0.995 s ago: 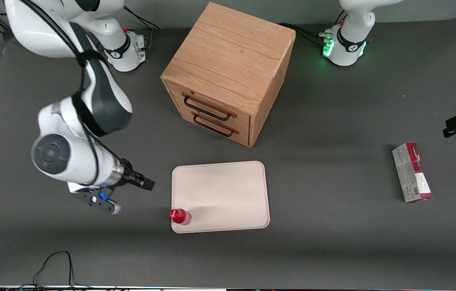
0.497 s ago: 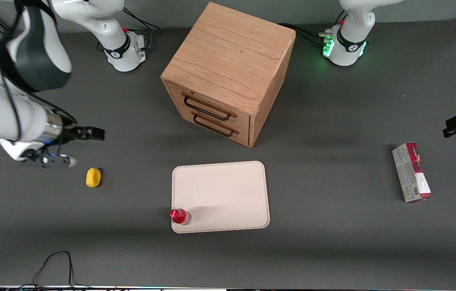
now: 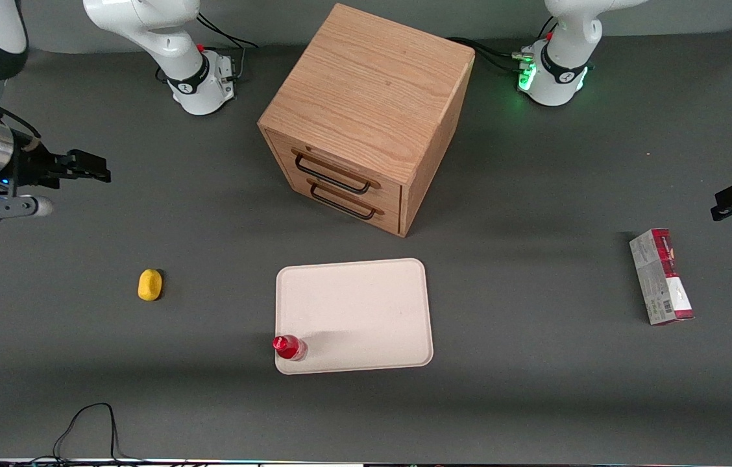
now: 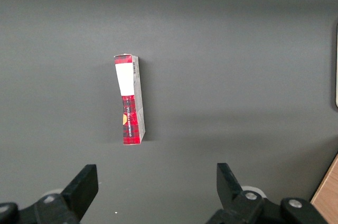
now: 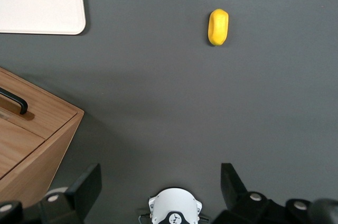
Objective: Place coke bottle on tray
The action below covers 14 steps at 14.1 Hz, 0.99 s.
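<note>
The coke bottle [image 3: 289, 347], small and red with a red cap, stands upright on the cream-white tray [image 3: 354, 316], at the tray's near corner toward the working arm's end. My gripper [image 3: 84, 167] hangs high toward the working arm's end of the table, well away from the tray and bottle. It is open, its dark fingers [image 5: 85, 186] spread wide with nothing between them. In the right wrist view only a corner of the tray [image 5: 41, 2] shows, and the bottle is out of that view.
A yellow lemon-like lump [image 3: 150, 285] lies on the table between my gripper and the tray. A wooden two-drawer cabinet [image 3: 366, 117] stands farther from the front camera than the tray. A red-and-grey carton [image 3: 660, 276] lies toward the parked arm's end.
My gripper has pulled up and away from beside the bottle, travelling toward the working arm's end and farther from the front camera. The yellow lump, hidden before, now shows. The bottle stayed put.
</note>
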Each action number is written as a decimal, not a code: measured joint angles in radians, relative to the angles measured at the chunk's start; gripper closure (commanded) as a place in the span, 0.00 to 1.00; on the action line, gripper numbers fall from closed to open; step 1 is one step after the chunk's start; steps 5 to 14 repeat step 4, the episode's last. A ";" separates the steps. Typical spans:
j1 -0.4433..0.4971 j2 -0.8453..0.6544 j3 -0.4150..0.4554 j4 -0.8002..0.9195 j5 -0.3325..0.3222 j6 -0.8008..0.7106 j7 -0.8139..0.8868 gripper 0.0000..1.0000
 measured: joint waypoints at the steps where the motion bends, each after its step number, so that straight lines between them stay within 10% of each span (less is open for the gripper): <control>1: -0.004 -0.006 0.000 0.001 0.000 0.000 -0.005 0.00; 14: -0.003 -0.010 -0.006 0.003 0.000 0.000 -0.037 0.00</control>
